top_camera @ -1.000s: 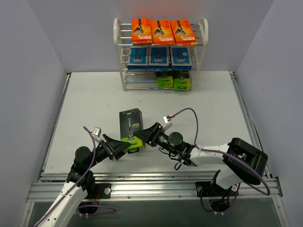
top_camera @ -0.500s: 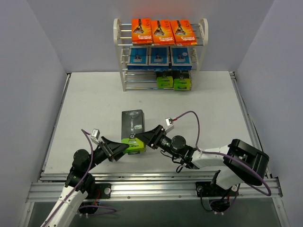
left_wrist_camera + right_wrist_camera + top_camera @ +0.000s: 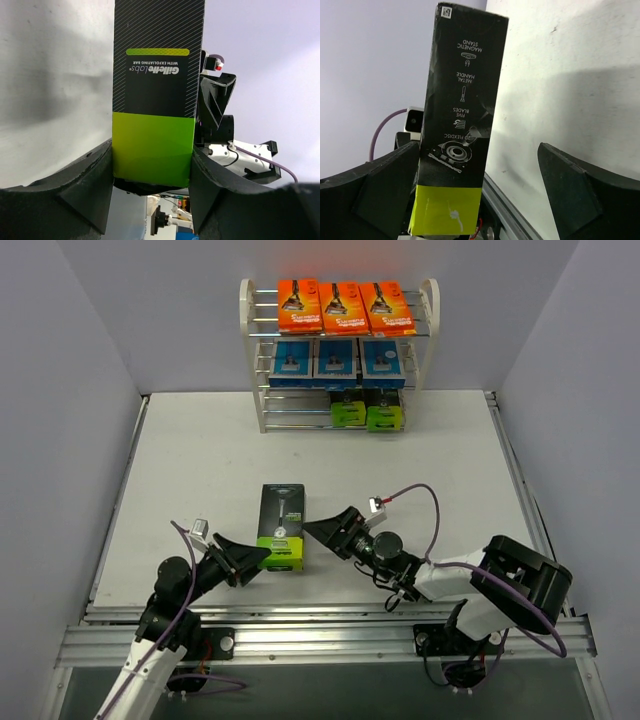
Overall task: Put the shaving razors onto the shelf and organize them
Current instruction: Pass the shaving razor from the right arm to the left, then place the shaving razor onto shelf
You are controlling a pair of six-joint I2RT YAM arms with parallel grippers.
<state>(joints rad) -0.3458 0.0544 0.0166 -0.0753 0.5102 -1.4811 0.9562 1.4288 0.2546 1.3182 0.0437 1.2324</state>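
Near the front of the white tabletop [image 3: 200,460], the left gripper [image 3: 262,562] clenched its jaws on a black-and-lime-green cardboard razor box [image 3: 281,518], while the right gripper [image 3: 312,532] gaped released just beside it.

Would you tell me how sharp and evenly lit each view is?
Top external view: soft, even light, sharp throughout. Left wrist view: print on the black-and-green box crisp, a soft grey shadow on the table. Right wrist view: box lettering legible, its diffuse shadow falling across the table.
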